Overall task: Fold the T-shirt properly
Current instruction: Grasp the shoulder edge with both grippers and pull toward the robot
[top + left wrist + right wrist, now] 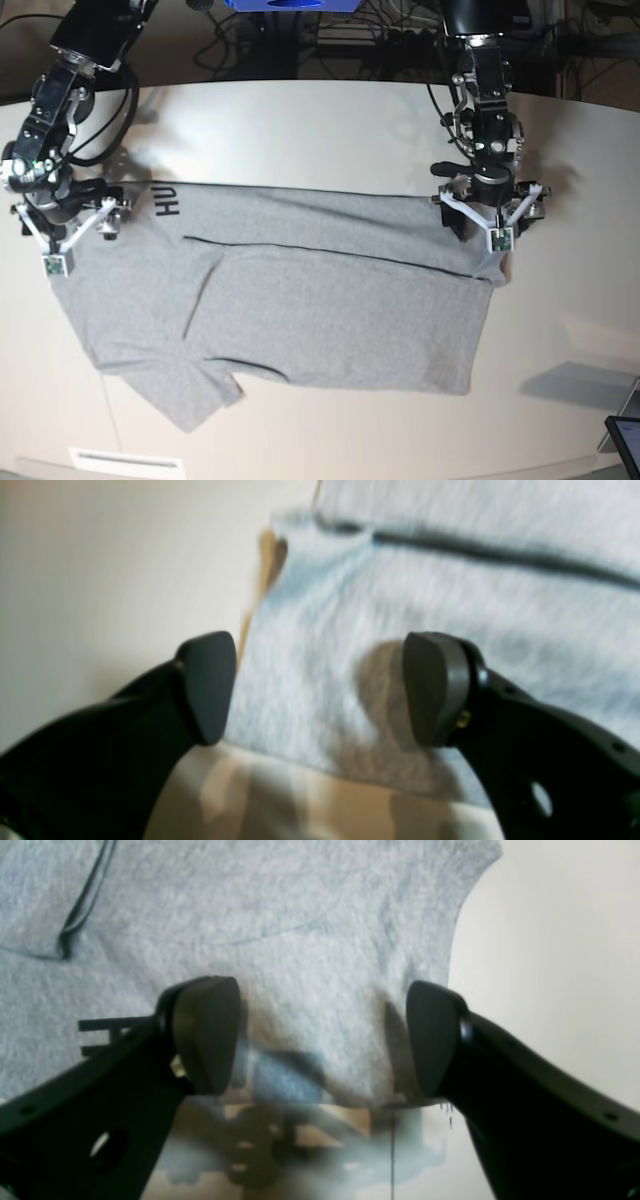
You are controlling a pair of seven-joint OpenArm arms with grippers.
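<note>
The heather-grey T-shirt (330, 300) lies spread across the pale table, with a folded edge running along its upper part (330, 252) and black letters "HU" (167, 200) showing at its left end. One sleeve (190, 390) sticks out at the lower left. My left gripper (490, 225) hovers at the shirt's upper right corner; in the left wrist view it (320, 690) is open and straddles the cloth edge (400, 605). My right gripper (65, 235) is at the shirt's left end; in the right wrist view it (322, 1035) is open over the cloth (300, 915), near the lettering (100, 1035).
Cables and dark equipment (400, 40) line the back beyond the table. A tablet corner (625, 440) shows at the lower right. A white label strip (125, 460) sits on the table's front edge. Bare tabletop (300, 130) lies behind the shirt.
</note>
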